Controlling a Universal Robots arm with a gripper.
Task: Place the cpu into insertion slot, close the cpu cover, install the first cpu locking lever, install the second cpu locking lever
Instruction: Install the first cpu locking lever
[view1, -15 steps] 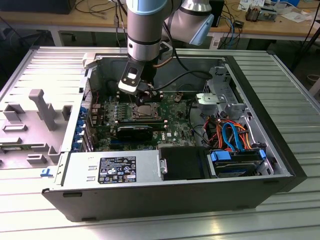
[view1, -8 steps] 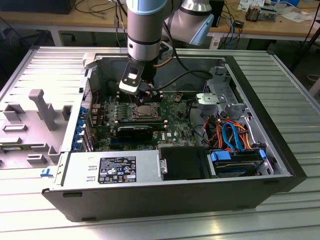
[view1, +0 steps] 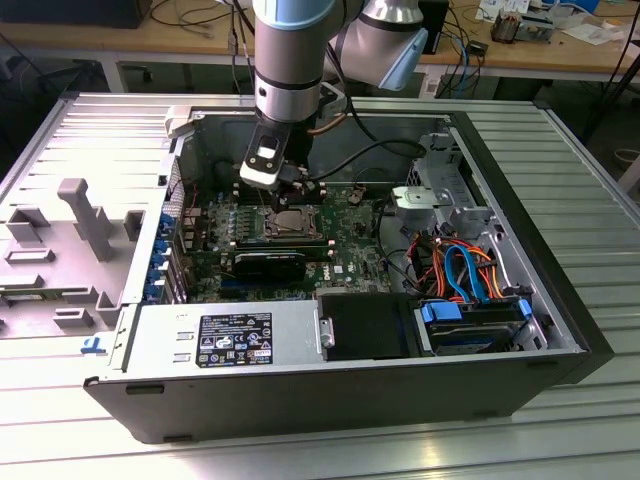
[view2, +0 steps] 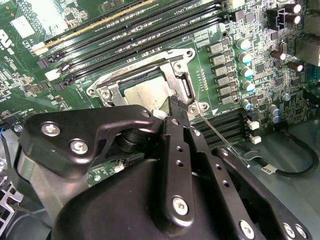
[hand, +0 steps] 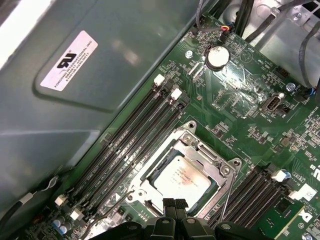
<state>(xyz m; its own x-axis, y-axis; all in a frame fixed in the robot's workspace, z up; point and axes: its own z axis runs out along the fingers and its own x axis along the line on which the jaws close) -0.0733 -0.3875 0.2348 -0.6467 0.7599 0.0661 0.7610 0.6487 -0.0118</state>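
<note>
The cpu (hand: 182, 176) (view2: 142, 94) lies flat in the insertion slot (view1: 297, 222) on the green board, its silvery top showing through the window of the cpu cover (hand: 202, 150) (view2: 176, 67). The cover is folded down over the chip. My gripper (hand: 175, 205) (view2: 176, 103) (view1: 288, 188) hangs just above one edge of the socket, fingertips pressed together with nothing between them. A thin metal locking lever (view2: 220, 136) (hand: 228, 199) runs along the socket's side beside the fingertips; whether it is latched is unclear.
Long black memory slots (hand: 132, 140) (view2: 135, 30) flank the socket on both sides. The case wall (hand: 75, 100) rises close by. In the exterior view, a black fan shroud (view1: 270, 265), the power supply (view1: 225, 340) and orange and blue cables (view1: 460, 265) surround the board.
</note>
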